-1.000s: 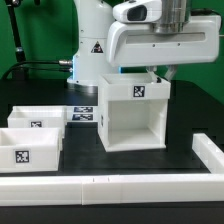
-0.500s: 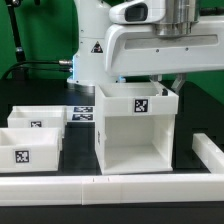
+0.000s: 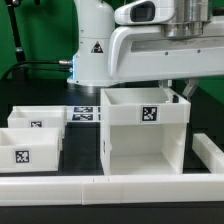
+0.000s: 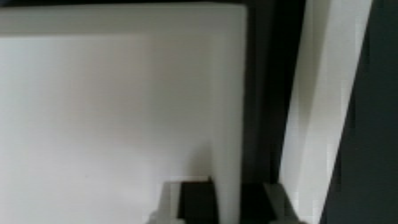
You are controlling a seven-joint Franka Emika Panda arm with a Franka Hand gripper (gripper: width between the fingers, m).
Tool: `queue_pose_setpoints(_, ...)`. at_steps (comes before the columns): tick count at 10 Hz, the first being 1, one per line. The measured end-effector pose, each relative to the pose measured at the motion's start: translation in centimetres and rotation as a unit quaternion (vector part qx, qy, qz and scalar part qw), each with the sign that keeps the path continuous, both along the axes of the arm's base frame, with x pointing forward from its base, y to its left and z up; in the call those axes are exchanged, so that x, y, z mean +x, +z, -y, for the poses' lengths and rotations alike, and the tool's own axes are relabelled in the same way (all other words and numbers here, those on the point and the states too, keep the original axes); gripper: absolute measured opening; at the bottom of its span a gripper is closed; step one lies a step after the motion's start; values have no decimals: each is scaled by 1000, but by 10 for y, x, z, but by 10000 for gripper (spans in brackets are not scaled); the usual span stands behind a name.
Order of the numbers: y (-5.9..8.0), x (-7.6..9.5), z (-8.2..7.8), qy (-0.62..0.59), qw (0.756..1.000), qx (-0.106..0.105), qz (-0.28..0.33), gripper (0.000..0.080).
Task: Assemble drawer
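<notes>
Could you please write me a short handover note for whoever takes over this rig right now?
The gripper is shut on the casing, at its upper rim on the exterior view's right. The casing stands upright, open front facing the camera, nothing inside. The farther tray and the nearer tray sit at the exterior view's left, by the marker board. Done: no tray is in. Left: place the casing, then slide in both trays.
</notes>
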State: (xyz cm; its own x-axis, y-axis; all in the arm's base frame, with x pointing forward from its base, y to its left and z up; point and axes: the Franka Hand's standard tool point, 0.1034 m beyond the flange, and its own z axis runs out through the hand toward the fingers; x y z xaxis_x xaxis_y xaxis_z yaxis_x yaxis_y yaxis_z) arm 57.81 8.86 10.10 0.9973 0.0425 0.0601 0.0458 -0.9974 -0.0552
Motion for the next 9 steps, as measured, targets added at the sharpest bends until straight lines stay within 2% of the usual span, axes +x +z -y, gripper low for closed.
queue_pose_setpoints(5, 1, 3, -3, -118, 993, 14, -3, 38)
queue_pose_setpoints(9, 5, 25, 2, -241, 970, 33, 3, 38)
